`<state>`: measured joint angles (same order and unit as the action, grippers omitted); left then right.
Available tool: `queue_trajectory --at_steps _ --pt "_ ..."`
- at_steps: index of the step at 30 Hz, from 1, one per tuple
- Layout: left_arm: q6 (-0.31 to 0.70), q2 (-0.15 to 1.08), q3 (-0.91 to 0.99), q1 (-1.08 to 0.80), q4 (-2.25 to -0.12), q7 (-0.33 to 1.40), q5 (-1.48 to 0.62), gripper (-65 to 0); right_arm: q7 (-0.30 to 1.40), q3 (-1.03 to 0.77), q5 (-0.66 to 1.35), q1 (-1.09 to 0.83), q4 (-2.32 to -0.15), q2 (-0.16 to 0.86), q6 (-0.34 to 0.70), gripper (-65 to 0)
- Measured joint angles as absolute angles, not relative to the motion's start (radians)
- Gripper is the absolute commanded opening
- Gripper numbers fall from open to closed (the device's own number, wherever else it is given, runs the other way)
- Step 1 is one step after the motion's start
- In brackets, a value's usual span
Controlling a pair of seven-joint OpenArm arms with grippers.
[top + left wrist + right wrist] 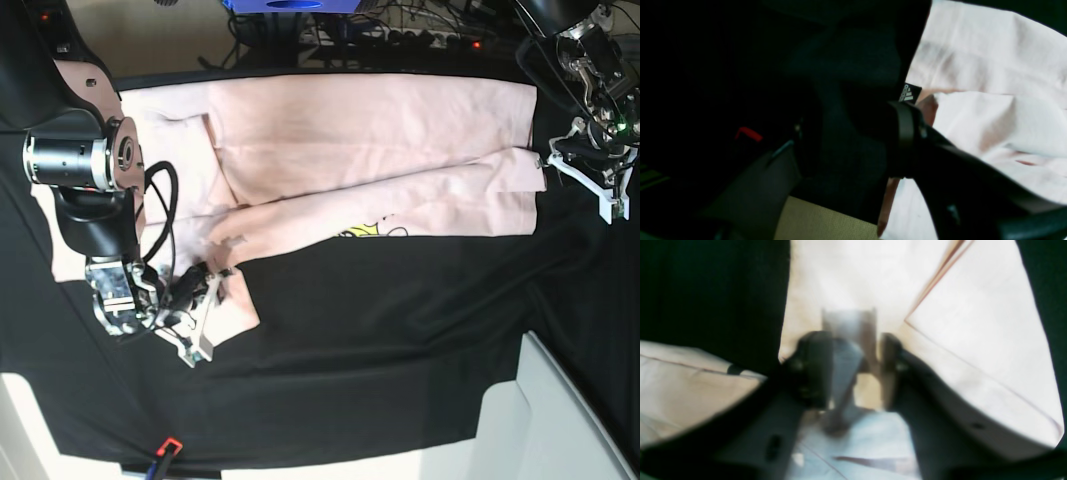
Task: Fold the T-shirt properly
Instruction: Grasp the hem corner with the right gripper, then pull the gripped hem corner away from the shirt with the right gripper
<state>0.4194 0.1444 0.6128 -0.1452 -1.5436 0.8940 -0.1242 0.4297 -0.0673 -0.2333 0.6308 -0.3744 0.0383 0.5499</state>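
The pale pink T-shirt lies spread across the black cloth, with a fold over its lower half and a bit of yellow print showing at the fold. My right gripper sits low over the shirt's near left corner. In the right wrist view its fingers stand apart around a blurred ridge of pink fabric, so my right gripper is open. My left gripper is at the shirt's right edge. In the left wrist view my left gripper shows its jaws apart, one finger beside the shirt's hem and a black woven label.
A pale grey panel stands at the front right. A red-handled tool lies at the front edge. Cables and a blue object crowd the back. Bare beige tabletop shows beside the black cloth.
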Motion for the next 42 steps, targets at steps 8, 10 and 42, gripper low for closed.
queue_trajectory --at_steps 8,10,42 --pt "0.420 0.144 0.613 -0.145 -1.543 0.894 -0.125 -35.3 0.429 -0.067 -0.234 0.630 -0.374 0.039 0.550 -64.7" --pt "0.420 0.144 0.613 -0.145 -1.544 0.894 -0.125 -35.3 0.429 -0.067 -0.234 0.631 -0.375 0.039 0.550 -64.7" --pt "0.420 0.144 0.608 -0.136 -1.541 0.894 -0.125 -35.3 0.428 0.242 -0.268 0.591 -0.431 -0.093 0.210 -18.9"
